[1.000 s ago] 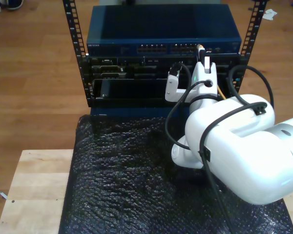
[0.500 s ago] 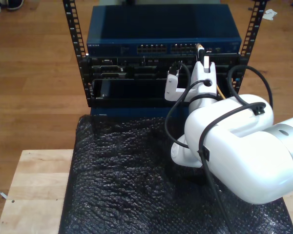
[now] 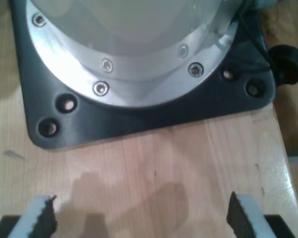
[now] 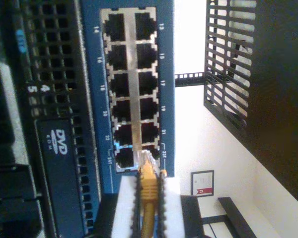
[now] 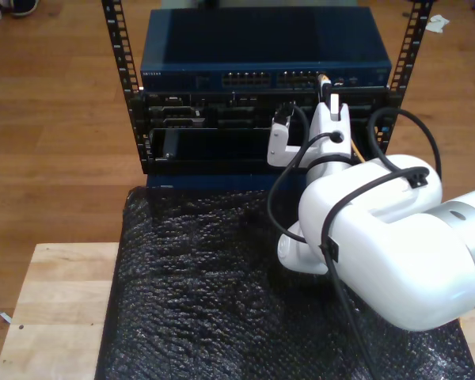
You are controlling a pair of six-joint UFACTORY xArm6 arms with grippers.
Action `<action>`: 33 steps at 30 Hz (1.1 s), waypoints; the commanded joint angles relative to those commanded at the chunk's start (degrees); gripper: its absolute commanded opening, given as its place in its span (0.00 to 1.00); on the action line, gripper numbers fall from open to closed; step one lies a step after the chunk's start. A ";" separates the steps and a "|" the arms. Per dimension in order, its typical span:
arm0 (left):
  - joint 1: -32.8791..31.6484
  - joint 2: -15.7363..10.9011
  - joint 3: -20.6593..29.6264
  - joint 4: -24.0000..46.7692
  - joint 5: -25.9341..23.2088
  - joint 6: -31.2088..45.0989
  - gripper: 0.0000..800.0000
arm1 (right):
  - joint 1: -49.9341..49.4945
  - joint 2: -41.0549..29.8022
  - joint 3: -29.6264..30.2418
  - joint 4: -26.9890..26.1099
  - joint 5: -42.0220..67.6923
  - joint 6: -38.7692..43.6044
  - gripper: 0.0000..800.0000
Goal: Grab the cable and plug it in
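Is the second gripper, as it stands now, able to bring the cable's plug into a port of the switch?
Probably yes. My second gripper is shut on the yellow cable, and its clear plug points at the end of the port block on the blue switch. Nothing stands between them.

Second gripper [image 5: 329, 87]: not moved in the exterior view over the last second, still at the blue network switch [image 5: 265, 77]. Yellow cable [image 5: 324, 78]: clear plug tip still at the end of the switch's port block [image 4: 134, 89].
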 joint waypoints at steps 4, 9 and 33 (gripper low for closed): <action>0.00 0.00 0.00 0.00 0.00 0.09 1.00 | 0.00 0.09 -0.18 0.00 0.09 0.09 0.00; 0.00 0.00 0.00 0.00 0.00 0.09 1.00 | 0.00 0.00 -0.26 0.00 -0.09 0.18 0.00; 0.00 0.00 0.00 0.00 0.00 0.00 1.00 | 0.18 0.97 -2.64 0.00 0.35 0.09 0.00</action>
